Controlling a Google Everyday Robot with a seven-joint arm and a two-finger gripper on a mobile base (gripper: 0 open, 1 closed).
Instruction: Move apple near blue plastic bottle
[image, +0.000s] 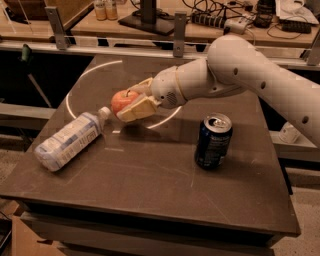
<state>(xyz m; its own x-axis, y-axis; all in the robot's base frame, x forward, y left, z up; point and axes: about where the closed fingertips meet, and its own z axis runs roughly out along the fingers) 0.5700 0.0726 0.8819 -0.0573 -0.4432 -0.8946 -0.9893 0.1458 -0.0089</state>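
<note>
The red-orange apple (122, 99) is held between the fingers of my gripper (131, 102), low over the dark table (150, 175), just right of the bottle's white cap. The blue plastic bottle (70, 139) lies on its side at the left of the table, cap pointing up and right toward the apple. My white arm reaches in from the upper right. The near finger (136, 109) covers the apple's lower right side.
A dark blue soda can (213, 141) stands upright right of centre. A bright ring of light lies on the table top. Behind the table runs a rail and a bench with cables and small bottles (106, 9). The floor drops off at left and right.
</note>
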